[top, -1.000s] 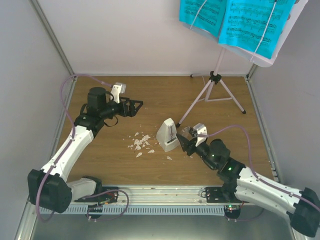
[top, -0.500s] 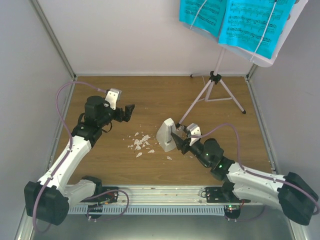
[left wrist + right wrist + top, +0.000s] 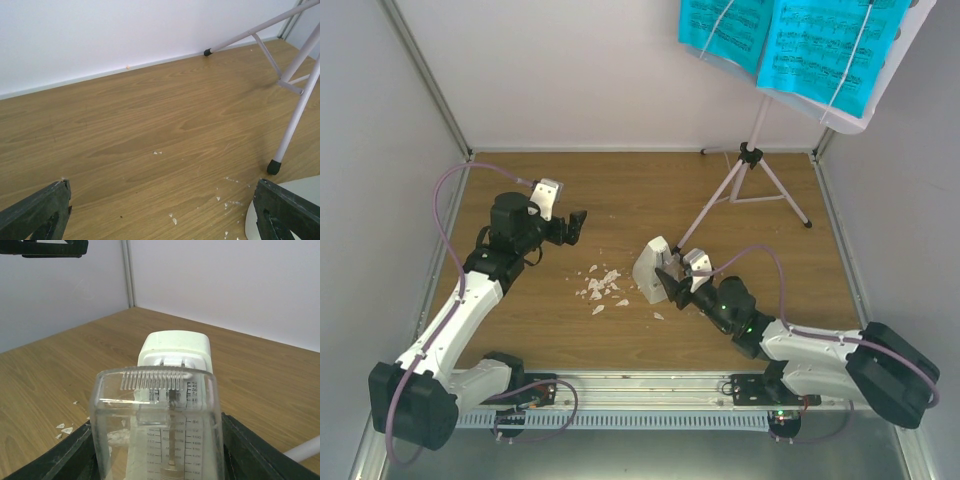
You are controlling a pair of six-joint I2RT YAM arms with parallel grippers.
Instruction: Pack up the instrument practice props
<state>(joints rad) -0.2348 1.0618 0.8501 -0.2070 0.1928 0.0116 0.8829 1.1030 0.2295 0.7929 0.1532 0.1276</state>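
Three props on the list, none packed as yet: small white metronome [image 3: 653,268], upright near the middle of the bench [image 3: 620,190]; lilac tripod music stand [image 3: 745,175], erected at the metronome's 1 o'clock with its nearest foot just beside it; cyan sheet-music pages [image 3: 790,40], spread open at the top of the stand. Judged stage: first item being fitted with its clear cover, stand and pages untouched. Right hand [image 3: 672,283]: at the metronome's 4 o'clock, jaws closed on its clear front cover, one finger on either side, the cover filling the wrist view. The pads grip the cover by its sides. Left hand [image 3: 575,225]: spread wide, holding nothing, at the metronome's 10 o'clock and well apart from it. White crumbs [image 3: 600,288]: scattered at the metronome's 8 o'clock, not counted among the props.
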